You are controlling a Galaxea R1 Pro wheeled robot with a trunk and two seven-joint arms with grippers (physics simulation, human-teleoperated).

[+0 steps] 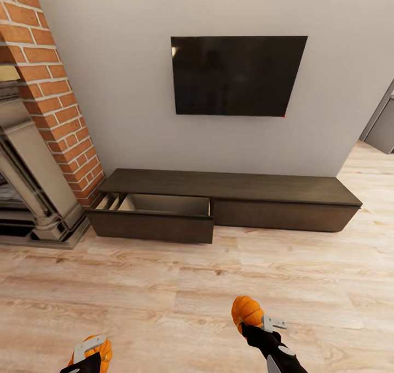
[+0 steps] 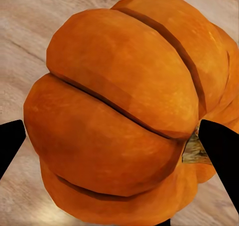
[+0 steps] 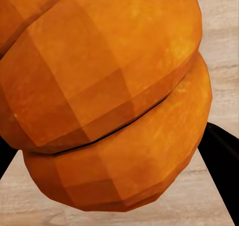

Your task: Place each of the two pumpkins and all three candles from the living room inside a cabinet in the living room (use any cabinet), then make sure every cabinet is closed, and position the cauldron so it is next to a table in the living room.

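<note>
Now, with each claw, left (image 1: 87,356) and right (image 1: 257,322), clamped on a pumpkin (image 1: 247,310) above the floor, roll closer to the cabinet (image 1: 230,200) and lower both gently into its open drawer (image 1: 158,206).

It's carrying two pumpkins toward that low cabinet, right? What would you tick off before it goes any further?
1. Left gripper shut on the left pumpkin: ok.
2. Right gripper shut on the right pumpkin: ok.
3. Drawer of the cabinet pulled open: ok.
4. Room inside the drawer: ok, the visible part looks empty.
5. Wooden floor between robot and cabinet free of obstacles: ok.
6. Drawer within arm's reach: not ok, probably needs driving closer.
</note>
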